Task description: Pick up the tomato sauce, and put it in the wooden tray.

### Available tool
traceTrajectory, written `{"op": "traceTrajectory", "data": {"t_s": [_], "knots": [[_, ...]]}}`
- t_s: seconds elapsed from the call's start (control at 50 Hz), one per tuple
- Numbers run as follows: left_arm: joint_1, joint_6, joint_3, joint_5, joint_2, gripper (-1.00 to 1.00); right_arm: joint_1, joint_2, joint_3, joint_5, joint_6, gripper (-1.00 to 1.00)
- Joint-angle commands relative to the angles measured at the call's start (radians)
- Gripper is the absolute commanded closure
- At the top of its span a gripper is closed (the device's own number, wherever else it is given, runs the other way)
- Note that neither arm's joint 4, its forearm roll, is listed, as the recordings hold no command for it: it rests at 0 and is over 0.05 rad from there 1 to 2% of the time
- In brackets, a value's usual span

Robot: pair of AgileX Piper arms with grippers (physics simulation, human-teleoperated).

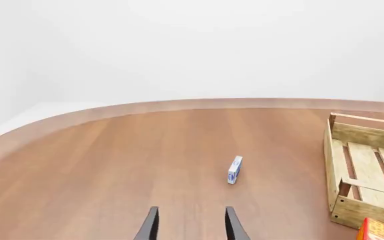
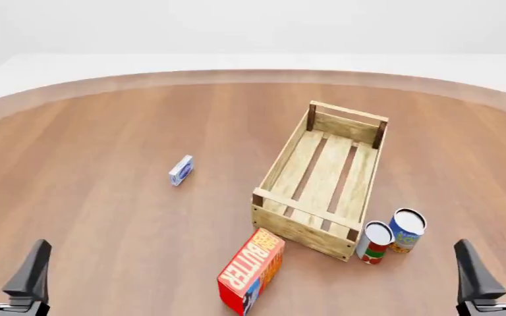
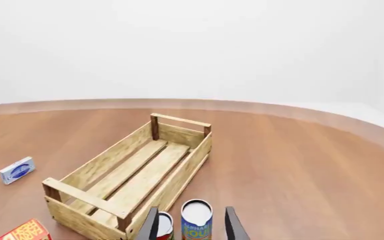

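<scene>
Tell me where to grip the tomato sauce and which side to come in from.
Grip the tomato sauce across its round side wall, near mid-height. It stands upright, so I would come down from above with the right hand, which is open and nearest. The blue-and-yellow can stands close on its right and the wooden tray on its left, so the fingers probably fit best at its near and far sides.

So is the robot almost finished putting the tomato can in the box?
Not yet, nothing looks done. The tomato sauce stands on the table beside the blue can, just outside the wooden tray, which has nothing in it. Both the left gripper and right gripper have open fingers holding nothing. Grabbing, lifting and placing are all left.
</scene>
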Motion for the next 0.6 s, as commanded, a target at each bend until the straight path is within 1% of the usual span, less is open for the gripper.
{"op": "traceTrajectory", "data": {"t_s": [0.02,0.16,0.26,0.3,0.36,0.5,0.6], "knots": [[0.000,0.000,-0.003,-0.001,0.005,-1.00,0.006,-0.002,-0.004,0.010,0.005,-1.00],[0.000,0.000,-0.003,-0.001,0.005,-1.00,0.016,-0.004,-0.012,0.023,0.016,-1.00],[0.000,0.000,-0.003,-0.001,0.005,-1.00,0.019,-0.002,-0.020,0.038,0.012,-1.00],[0.000,0.000,-0.003,-0.001,0.005,-1.00,0.033,0.005,-0.020,0.046,0.008,-1.00],[0.000,0.000,-0.003,-0.001,0.005,-1.00,0.036,0.012,-0.025,0.052,0.016,-1.00],[0.000,0.000,-0.003,-0.001,0.005,-1.00,0.055,0.016,-0.047,0.101,0.010,-1.00],[0.000,0.000,-0.003,-0.001,0.005,-1.00,0.066,0.022,-0.057,0.136,0.017,-1.00]]}}
